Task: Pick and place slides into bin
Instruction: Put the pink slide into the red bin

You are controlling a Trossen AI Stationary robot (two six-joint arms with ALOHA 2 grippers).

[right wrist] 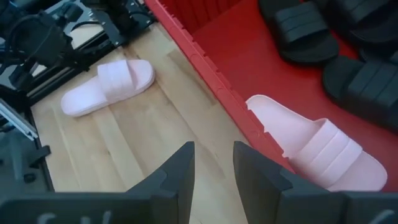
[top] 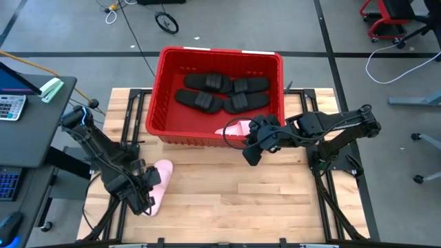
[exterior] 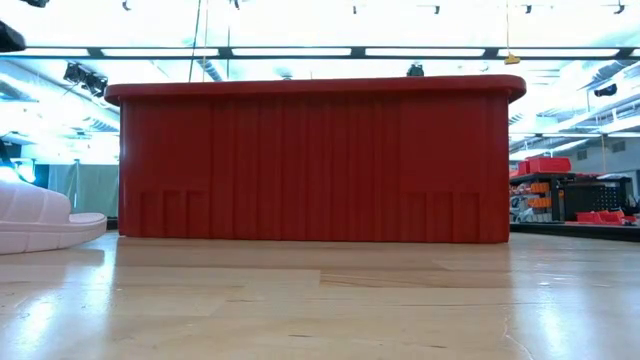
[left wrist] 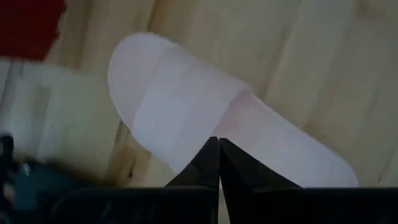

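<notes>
One large red ribbed plastic crate (top: 160, 89). Four black rubber slides (top: 210, 83) inside it. Two pale pink rubber slides: one (top: 238, 127) in the crate just beside the right gripper (top: 251, 153), one (top: 160, 180) on the table under the left gripper (top: 142, 198). Two dark robot arms.

We see a pale butcher-block table top (top: 262, 193) set on a grey floor (top: 69, 27) crossed by dark lines, with loose cables (top: 400, 58) trailing over it. To one side stands a dark desk (top: 31, 131) carrying a calculator (top: 10, 107). A red chair base (top: 389, 24) sits at a far corner. Long ceiling light strips (exterior: 300, 51) glow overhead, and dark shelving with red bins (exterior: 565, 185) stands beyond the table.
</notes>
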